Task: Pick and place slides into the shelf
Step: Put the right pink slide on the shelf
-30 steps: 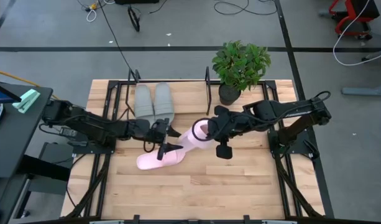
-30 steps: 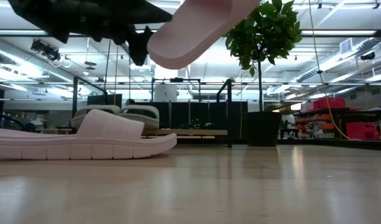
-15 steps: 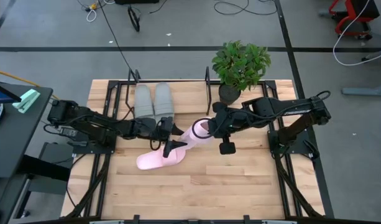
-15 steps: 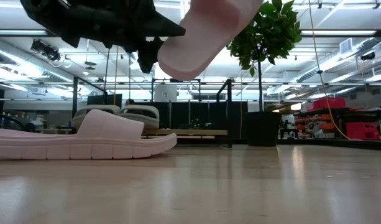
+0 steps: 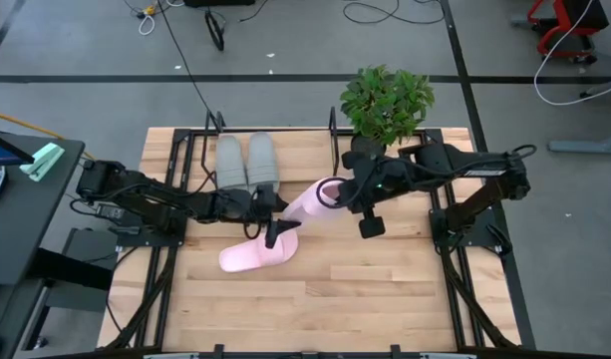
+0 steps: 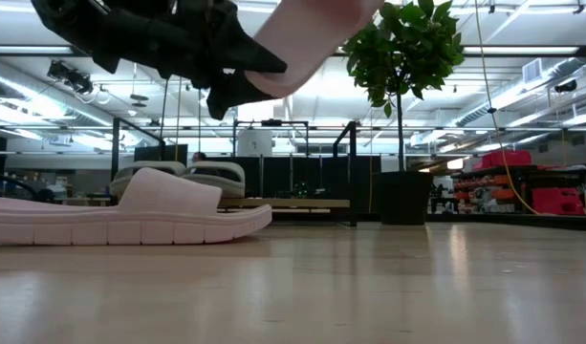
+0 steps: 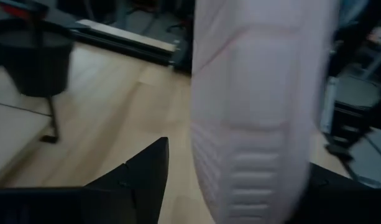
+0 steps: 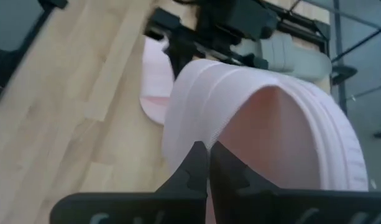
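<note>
1. Right gripper (image 5: 337,195) was clamped tight on the ribbed strap of a pale pink slide (image 5: 310,204); in the right wrist view its two dark fingers (image 8: 206,163) met at the strap's edge.
2. That held pink slide hung in the air above the table (image 5: 385,289), tilted, sole facing the left arm. From the low view it sat high, toe end just showing at the top (image 6: 307,33).
3. Left gripper (image 5: 273,224) was at the free end of the same slide, jaws spread either side of it. Its wrist view showed the ribbed sole filling the gap, one dark finger (image 7: 150,174) beside it. Couldn't tell whether the fingers actually touched the slide.
4. Second pink slide (image 5: 255,255) lay flat on the table, just below the left gripper, not held.
5. Two grey slides (image 5: 246,162) sat side by side on the shelf (image 5: 315,150) at the back of the table, filling its left part; the wooden board to their right was bare.
6. Potted plant (image 5: 385,105) stood at the back, just right of the shelf's end frame, close behind the right arm.
</note>
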You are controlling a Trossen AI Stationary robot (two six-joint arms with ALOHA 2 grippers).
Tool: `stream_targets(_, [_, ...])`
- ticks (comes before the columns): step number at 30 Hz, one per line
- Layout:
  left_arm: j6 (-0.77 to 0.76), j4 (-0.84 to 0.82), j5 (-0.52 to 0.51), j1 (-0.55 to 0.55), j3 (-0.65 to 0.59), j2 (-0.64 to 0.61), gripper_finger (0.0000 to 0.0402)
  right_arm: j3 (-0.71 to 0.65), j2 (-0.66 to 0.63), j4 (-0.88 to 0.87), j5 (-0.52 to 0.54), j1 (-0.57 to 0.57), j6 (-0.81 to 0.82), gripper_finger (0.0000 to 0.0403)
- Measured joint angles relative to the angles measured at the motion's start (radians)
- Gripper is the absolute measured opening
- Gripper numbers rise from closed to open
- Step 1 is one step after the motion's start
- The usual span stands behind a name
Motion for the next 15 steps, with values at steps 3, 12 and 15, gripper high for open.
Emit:
stream_targets(3, [-0.003,0.003,-0.047,0.0,0.0,0.0,0.0228,0.014,0.0,0.0,-0.043,-0.008,-0.012,0.0002])
stream_targets(12, [-0.026,0.003,-0.083,0.0,0.0,0.0,0.021,0.013,0.001,-0.067,-0.07,-0.021,-0.013,0.0002])
stream_targets(15, [-0.026,0.003,-0.083,0.0,0.0,0.0,0.0205,0.013,0.001,-0.085,-0.07,-0.027,-0.011,0.0002])
